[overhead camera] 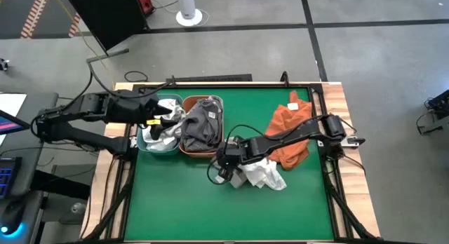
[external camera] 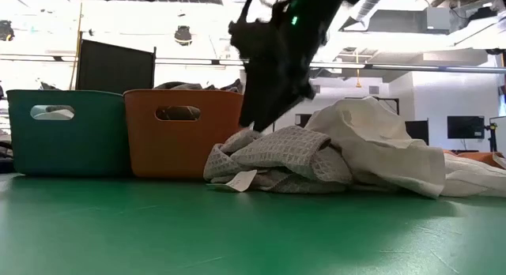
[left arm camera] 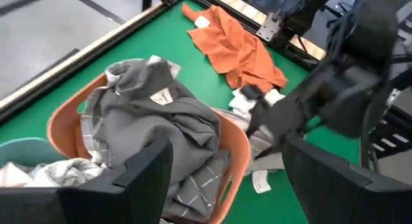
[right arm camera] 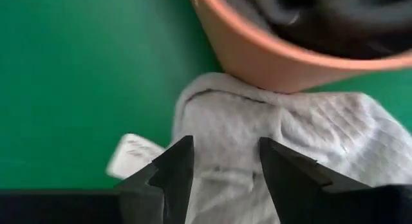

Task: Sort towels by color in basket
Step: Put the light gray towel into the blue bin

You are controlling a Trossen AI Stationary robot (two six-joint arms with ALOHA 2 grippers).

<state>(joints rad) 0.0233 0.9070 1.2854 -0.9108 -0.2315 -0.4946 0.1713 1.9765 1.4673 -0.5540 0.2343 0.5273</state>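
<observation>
- While my right tool (overhead camera: 226, 165) hangs released over the grey-checked towel (external camera: 273, 154), fingers spread with nothing between them, I judge this cloth light, limp and sure to sag; it wants a pinch on a raised fold rather than on its loose tag.
- That towel lies crumpled on the green bench (overhead camera: 182, 202), touching the front of the orange basket (overhead camera: 184, 147), with a white towel (external camera: 379, 148) heaped against its far side.
- The rust orange towel (overhead camera: 289, 132) lies spread on the bench well beyond the orange basket, towards my right arm's base.
- The orange basket holds dark grey towels (left arm camera: 158, 124), one showing pale checks.
- The teal basket (external camera: 67, 131), right beside it, holds white cloths (overhead camera: 160, 132).
- My left tool (overhead camera: 158, 121) hovers above the teal basket, released and empty.
</observation>
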